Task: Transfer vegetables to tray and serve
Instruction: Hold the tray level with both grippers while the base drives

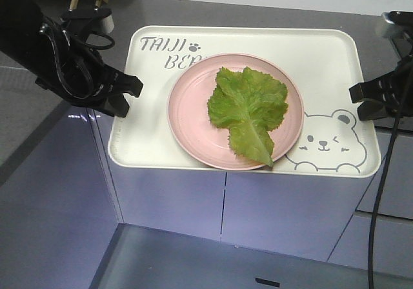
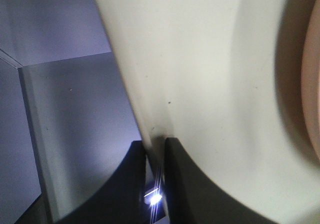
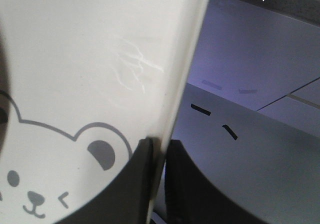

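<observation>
Pinching the tray's [image 1: 335, 63] short left rim, the left fingers [image 1: 126, 95] are almost fully closed, and the left wrist view shows the two black pads [image 2: 172, 171] with only the thin rim of the tray [image 2: 200, 59] between them. The right fingers [image 1: 361, 102] clamp the opposite rim the same way; in the right wrist view the dark, curved fingers [image 3: 142, 171] meet on the tray's [image 3: 75, 44] edge just beside the bear drawing's [image 3: 50, 174] ear.

The tray is a smooth, cream-white rectangle with rounded corners, a raised lip and grey lettering [image 1: 164, 47]. A round, matte pink plate [image 1: 184, 108] sits at its centre. The lettuce [image 1: 248, 108] lies on the plate, a bright green, crinkled leaf with a pale rib, its narrow end reaching the plate's front rim. Below is a glossy lavender cabinet [image 1: 168, 199]; the tray is held clear above it.
</observation>
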### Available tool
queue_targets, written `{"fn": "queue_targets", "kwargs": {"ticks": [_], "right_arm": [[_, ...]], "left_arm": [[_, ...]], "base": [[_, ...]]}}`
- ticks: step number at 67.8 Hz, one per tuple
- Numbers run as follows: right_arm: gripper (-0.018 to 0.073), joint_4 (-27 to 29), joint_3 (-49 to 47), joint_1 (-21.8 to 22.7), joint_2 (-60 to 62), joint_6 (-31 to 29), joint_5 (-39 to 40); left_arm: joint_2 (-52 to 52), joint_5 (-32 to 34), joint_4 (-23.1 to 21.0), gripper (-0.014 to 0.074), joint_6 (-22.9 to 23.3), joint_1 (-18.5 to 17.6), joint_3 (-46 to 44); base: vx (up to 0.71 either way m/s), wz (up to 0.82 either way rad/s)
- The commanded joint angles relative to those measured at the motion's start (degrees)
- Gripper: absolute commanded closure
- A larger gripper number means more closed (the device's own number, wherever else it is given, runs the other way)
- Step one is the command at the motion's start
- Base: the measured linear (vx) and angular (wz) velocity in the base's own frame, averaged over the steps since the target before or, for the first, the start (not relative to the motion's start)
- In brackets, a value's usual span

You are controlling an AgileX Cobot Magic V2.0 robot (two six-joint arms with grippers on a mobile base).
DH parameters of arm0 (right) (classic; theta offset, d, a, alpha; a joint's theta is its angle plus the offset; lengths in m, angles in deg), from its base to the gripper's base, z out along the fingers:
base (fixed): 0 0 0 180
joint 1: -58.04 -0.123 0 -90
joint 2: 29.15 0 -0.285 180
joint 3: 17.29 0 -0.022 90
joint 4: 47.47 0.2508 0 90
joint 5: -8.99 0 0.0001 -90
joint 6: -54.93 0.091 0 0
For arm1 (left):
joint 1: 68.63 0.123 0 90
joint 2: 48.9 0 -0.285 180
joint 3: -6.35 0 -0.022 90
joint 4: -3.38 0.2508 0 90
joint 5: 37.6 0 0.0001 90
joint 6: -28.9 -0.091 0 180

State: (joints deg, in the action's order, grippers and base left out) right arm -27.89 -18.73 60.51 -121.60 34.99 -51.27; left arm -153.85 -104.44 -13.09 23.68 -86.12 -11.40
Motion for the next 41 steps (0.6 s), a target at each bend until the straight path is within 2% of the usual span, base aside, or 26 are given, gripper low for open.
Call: {"fn": "queue_targets", "kwargs": {"ticks": [1, 41], "right_arm": [[0.0565, 11.8, -1.6, -1.8, 2.4, -2.8, -0.8], [0.0565, 11.8, -1.6, -1.8, 2.4, -2.8, -0.8]], "left_arm": [[2.8, 4.5, -13.4, 0.0602, -1.5, -2.3, -1.9], [2.8, 4.5, -13.4, 0.0602, -1.5, -2.3, -1.9]], "base": [[-0.03, -0.17], [-0.03, -0.14]]}}
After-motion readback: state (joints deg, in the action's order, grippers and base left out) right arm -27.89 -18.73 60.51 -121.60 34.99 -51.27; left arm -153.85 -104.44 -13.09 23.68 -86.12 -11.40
